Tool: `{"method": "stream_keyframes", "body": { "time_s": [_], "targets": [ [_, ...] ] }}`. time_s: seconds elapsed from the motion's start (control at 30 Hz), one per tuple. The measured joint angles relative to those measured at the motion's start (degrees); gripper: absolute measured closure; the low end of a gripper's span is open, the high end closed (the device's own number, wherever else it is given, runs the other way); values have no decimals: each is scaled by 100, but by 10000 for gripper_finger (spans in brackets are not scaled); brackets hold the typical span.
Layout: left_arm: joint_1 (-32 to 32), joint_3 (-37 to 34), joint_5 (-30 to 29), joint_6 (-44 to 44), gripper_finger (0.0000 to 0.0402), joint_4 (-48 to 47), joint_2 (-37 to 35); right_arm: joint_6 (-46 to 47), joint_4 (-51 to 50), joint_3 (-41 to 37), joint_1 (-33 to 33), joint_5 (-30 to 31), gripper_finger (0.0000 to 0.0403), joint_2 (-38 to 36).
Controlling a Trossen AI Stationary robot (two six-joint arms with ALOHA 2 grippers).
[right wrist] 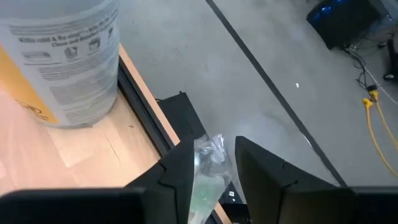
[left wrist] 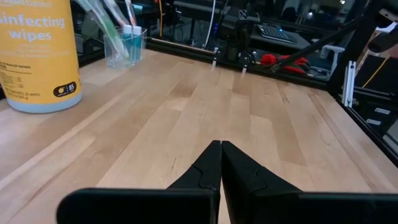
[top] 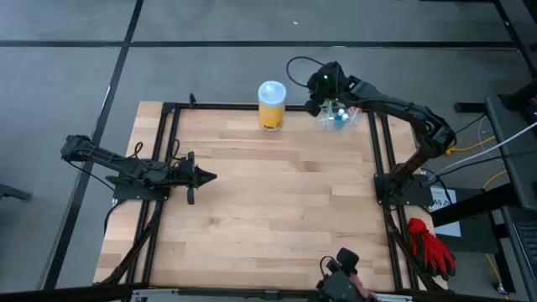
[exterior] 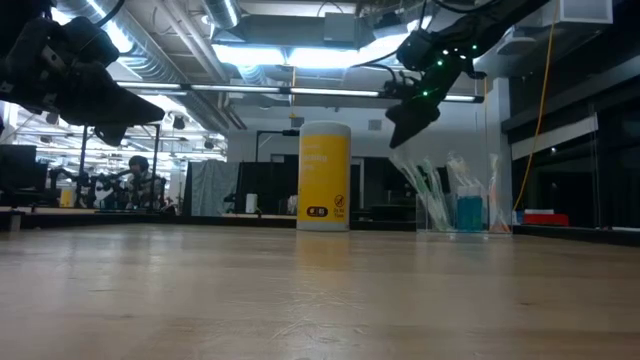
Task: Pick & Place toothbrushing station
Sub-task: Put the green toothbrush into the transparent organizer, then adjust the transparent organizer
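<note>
The toothbrushing station (top: 339, 117) is a low clear plastic holder with small white-capped bottles of blue liquid and clear-wrapped toothbrushes sticking up. It stands on its base at the table's far right corner, and also shows in the low view (exterior: 462, 208). A yellow canister with a white lid (top: 271, 105) stands to its left. My right gripper (right wrist: 212, 144) is open, pointing down just above the holder, one finger on either side of a wrapped toothbrush's top (right wrist: 210, 155). My left gripper (top: 207, 176) is shut and empty, above the table's left side. My right gripper's fingers (right wrist: 183, 168) come from above and stand on either side of the clear wrap at the top end of a toothbrush (right wrist: 210, 155). I cannot tell whether they touch it. The holder stands on the table.
Black frame rails (top: 379, 143) run along the table's left, right and far edges. Red gloves (top: 430, 243) lie off the table at the right. A dark device (top: 344, 267) sits at the near edge. Bare wood (top: 277, 201) lies between the arms.
</note>
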Motion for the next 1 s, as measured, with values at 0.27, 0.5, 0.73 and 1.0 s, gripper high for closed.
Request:
{"method": "stream_keyframes", "body": {
  "time_s": [0.27, 0.5, 0.73, 1.0],
  "targets": [
    [0, 0, -4, -92, 398, -1, 0, 3, -86, -5, -165, -88, 287, -156],
    [0, 0, -109, -109, 398, -3, 0, -180, 50, -5, -417, 114, 287, -426],
    [0, 0, -112, -294, 398, -56, 2, 209, -402, 2, -456, -234, 287, -1277],
    [0, 0, -643, -332, 398, -69, 198, 1565, -1308, -1454, 206, -1470, 287, -1957]
  ]
}}
